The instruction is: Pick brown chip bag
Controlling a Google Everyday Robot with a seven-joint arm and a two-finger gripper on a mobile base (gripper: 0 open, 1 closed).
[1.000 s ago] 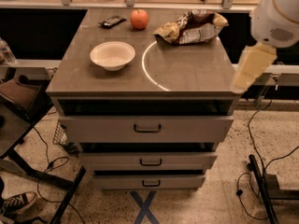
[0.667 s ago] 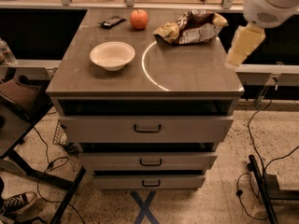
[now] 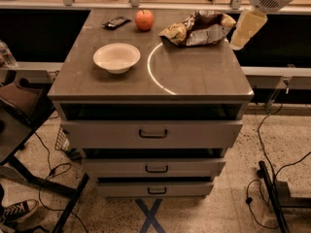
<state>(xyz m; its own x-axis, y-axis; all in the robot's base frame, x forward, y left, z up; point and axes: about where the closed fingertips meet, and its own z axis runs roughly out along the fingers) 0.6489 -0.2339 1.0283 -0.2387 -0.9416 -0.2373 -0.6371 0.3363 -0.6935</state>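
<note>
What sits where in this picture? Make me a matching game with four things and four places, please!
Things:
1. brown chip bag
2. white bowl
3. apple
4. gripper

Places:
A. up in the air, just off the back right corner of the cabinet
B. lying on top, at the back right
C. on top, on the left side, closest of the things to the drawers
D. on top, at the back, just left of the bag

Right pairs: 1-B, 2-C, 3-D, 4-A.
</note>
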